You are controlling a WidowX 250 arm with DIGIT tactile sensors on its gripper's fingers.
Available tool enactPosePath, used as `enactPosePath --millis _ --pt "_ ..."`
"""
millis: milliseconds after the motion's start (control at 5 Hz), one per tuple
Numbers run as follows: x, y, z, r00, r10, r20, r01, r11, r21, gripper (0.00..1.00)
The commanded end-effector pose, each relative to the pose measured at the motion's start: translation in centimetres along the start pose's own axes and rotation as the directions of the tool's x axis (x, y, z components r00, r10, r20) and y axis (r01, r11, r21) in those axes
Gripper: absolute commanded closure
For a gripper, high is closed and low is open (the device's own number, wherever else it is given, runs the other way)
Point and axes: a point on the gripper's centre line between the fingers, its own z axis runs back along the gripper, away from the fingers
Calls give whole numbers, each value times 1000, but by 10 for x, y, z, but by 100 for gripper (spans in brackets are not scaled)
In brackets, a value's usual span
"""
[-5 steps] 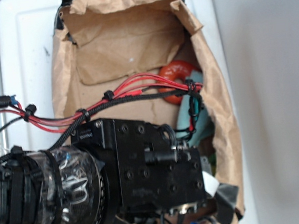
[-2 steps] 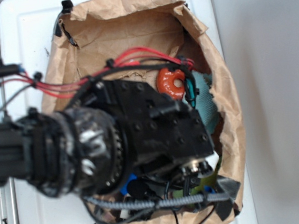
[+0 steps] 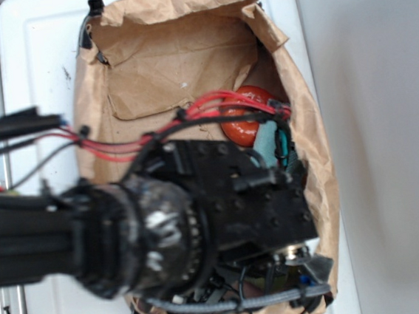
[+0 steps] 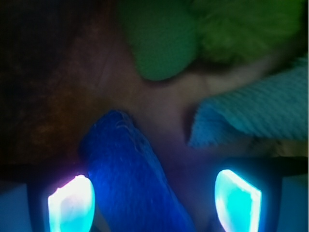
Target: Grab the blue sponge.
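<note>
In the wrist view the blue sponge (image 4: 130, 169) lies on the brown bag floor, running from upper left to lower right between my two glowing fingertips (image 4: 71, 203). My gripper (image 4: 154, 203) is open, with the left fingertip right beside the sponge and the right one well apart from it. In the exterior view the black arm (image 3: 222, 208) reaches down into the paper bag (image 3: 185, 55); it hides the sponge and the fingers there.
A pale teal terry cloth (image 4: 260, 113) lies to the right of the sponge, and green soft things (image 4: 164, 43) lie beyond it. An orange ring (image 3: 245, 127) and the teal cloth (image 3: 271, 142) sit by the bag's right wall. Red and black cables (image 3: 191, 121) cross above.
The arm has shifted right and down, deeper into the bag's lower right part. The blue patch that showed under it before is now covered.
</note>
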Motion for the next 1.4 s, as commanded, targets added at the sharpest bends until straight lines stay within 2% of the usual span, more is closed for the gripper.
enactPosePath --millis 0,400,600,800,1000,1200 --pt "-7 -2 17 997 -82 -8 83 994 75 0" --pt "-7 -2 17 997 -82 -8 83 994 75 0" --pt "-18 12 45 991 -102 86 96 993 67 0" --pt "-22 29 43 992 6 124 -26 986 162 0" --pt "-27 42 53 987 42 156 -65 987 148 0" --pt "-20 48 45 988 70 136 -90 985 148 0"
